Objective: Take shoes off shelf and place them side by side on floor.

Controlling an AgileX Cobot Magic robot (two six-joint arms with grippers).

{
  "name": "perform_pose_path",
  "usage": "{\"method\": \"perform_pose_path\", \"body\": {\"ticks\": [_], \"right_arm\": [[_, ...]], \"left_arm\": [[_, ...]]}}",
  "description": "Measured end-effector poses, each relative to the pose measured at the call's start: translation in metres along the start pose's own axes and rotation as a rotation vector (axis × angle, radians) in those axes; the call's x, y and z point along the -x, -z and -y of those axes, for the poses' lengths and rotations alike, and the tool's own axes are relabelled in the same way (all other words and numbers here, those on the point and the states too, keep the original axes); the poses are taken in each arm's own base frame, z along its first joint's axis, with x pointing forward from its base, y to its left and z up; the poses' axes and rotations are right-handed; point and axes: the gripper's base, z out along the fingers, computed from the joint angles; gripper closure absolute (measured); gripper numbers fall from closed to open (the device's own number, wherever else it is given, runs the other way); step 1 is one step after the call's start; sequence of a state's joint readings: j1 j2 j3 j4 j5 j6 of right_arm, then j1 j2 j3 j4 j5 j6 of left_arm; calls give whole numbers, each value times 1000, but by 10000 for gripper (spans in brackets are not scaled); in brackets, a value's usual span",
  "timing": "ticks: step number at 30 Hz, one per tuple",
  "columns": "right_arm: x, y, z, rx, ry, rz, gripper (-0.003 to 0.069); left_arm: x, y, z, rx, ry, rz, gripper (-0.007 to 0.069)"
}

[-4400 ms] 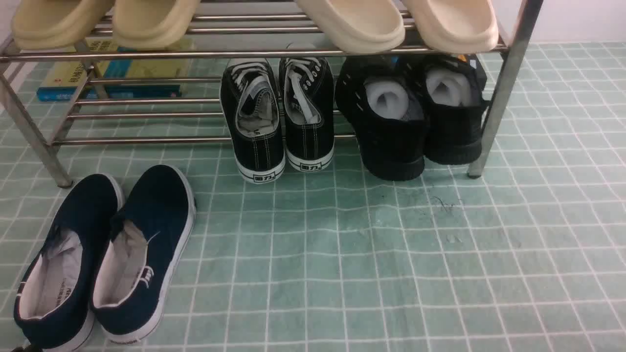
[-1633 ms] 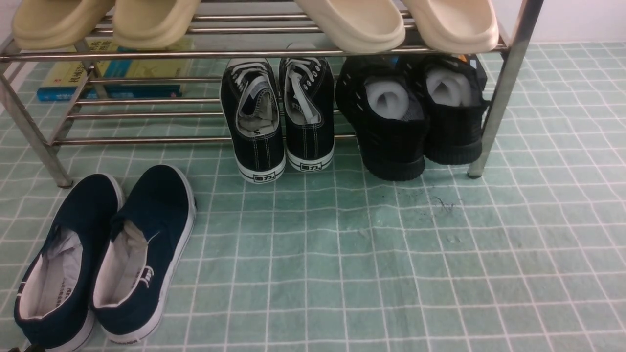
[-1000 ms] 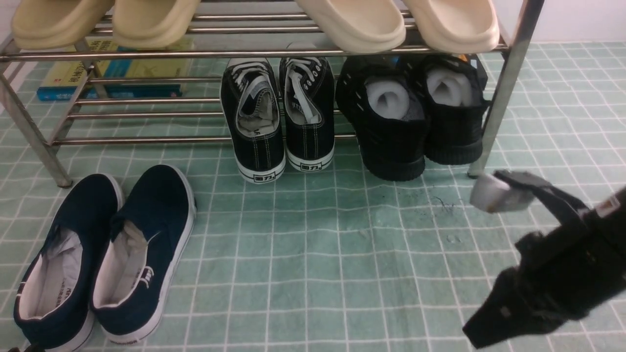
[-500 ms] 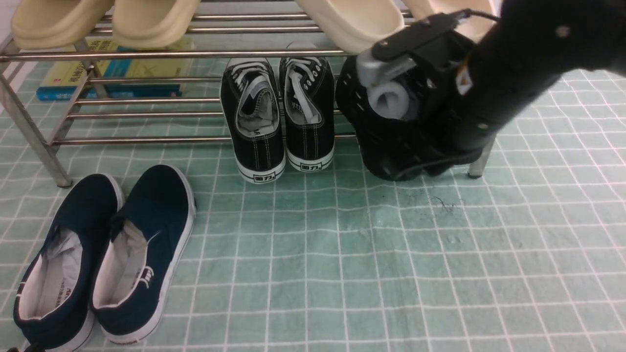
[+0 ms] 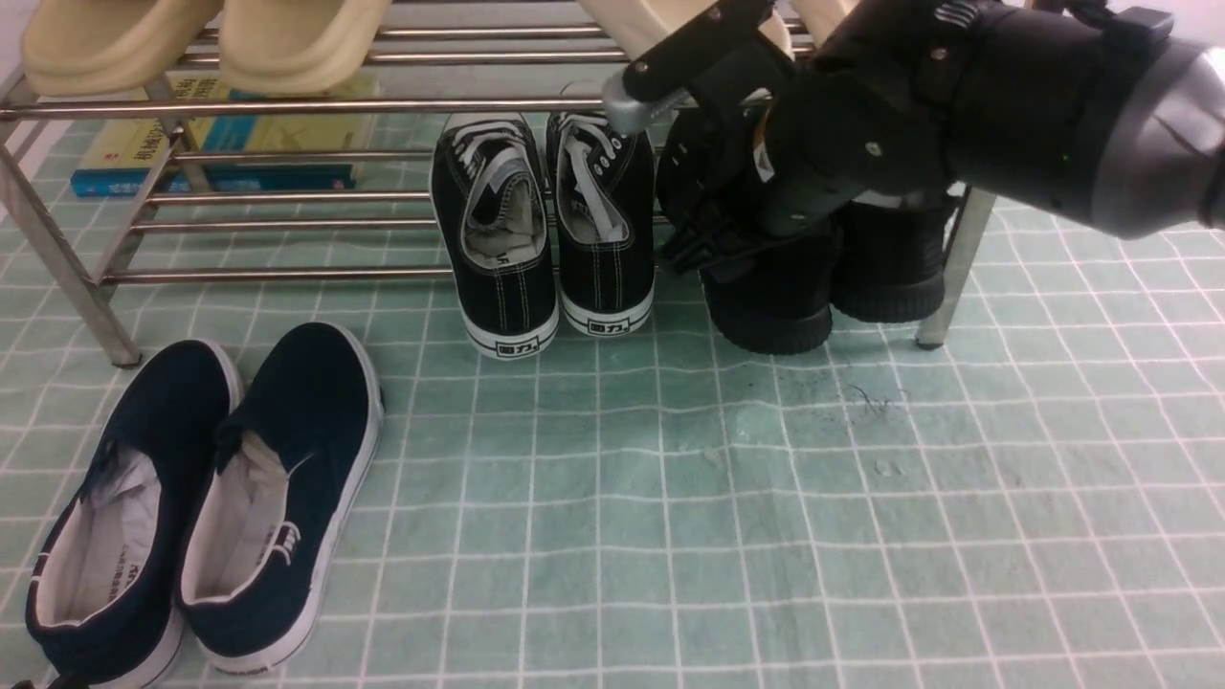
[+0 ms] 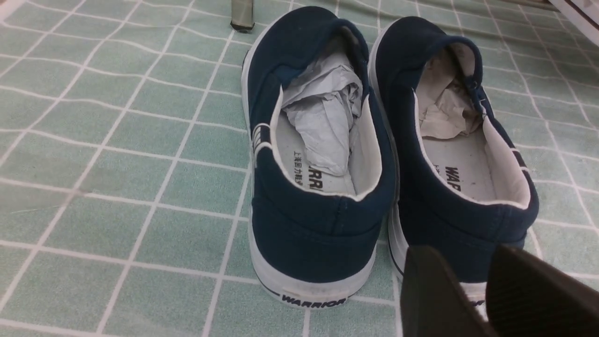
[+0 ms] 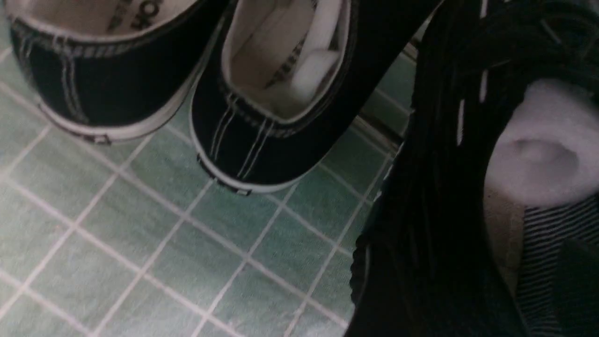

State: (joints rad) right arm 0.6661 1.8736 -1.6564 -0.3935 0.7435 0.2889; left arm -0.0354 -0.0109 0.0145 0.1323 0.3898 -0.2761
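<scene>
Right hand [image 5: 660, 182] spread, hiding tops of shoes [image 5: 775, 306]; left hand [image 6: 468, 264] parted, mostly cropped.

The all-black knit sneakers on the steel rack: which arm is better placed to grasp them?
Right. The right hand is at the all-black knit sneakers; the left hand is by the navy white-soled slip-ons.

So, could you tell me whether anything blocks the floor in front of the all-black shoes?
Nothing visible does: the floor before the all-black shoes is bare; the navy slip-ons lie well to the left.
</scene>
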Motion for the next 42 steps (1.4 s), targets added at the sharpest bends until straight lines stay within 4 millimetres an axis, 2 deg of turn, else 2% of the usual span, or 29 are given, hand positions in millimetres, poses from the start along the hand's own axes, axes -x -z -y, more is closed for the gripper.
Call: {"method": "perform_pose_path", "body": {"ticks": [7, 16, 22, 24, 25, 27, 28, 29, 30, 33, 38, 40, 42], "right_arm": [[-2, -14, -1, -34, -116, -2, 190], [-11, -37, -7, -42, -105, -48, 190], [-13, -41, -7, -43, -103, -57, 221], [-14, -41, -7, -47, -101, -63, 277], [-14, -41, -7, -47, -101, -63, 282], [-16, -43, -7, -56, -99, -85, 379], [-17, -43, -7, -57, -98, -89, 389], [-18, -44, -7, -60, -97, -98, 436], [-20, -46, -7, -65, -96, -113, 527], [-22, -46, -7, -73, -95, -132, 640], [-23, -33, -5, -61, -99, -188, 652], [-22, -8, -3, -10, -112, -238, 652], [-22, 4, -2, 14, -115, -253, 652]], "left_arm": [[0, 0, -1, 9, -22, 2, 396], [0, 0, -1, 10, -25, 3, 392], [0, 0, -1, 10, -25, 3, 388], [0, 0, -1, 10, -25, 3, 385], [0, 0, -1, 10, -25, 3, 384], [0, 0, -1, 10, -25, 3, 384], [0, 0, -1, 10, -25, 3, 384], [0, 0, -1, 10, -26, 3, 384], [0, 0, -1, 10, -26, 3, 384], [0, 0, -1, 10, -26, 3, 384], [0, 0, -1, 10, -26, 3, 384], [0, 0, -1, 10, -26, 3, 384], [0, 0, -1, 10, -26, 3, 384]]}}
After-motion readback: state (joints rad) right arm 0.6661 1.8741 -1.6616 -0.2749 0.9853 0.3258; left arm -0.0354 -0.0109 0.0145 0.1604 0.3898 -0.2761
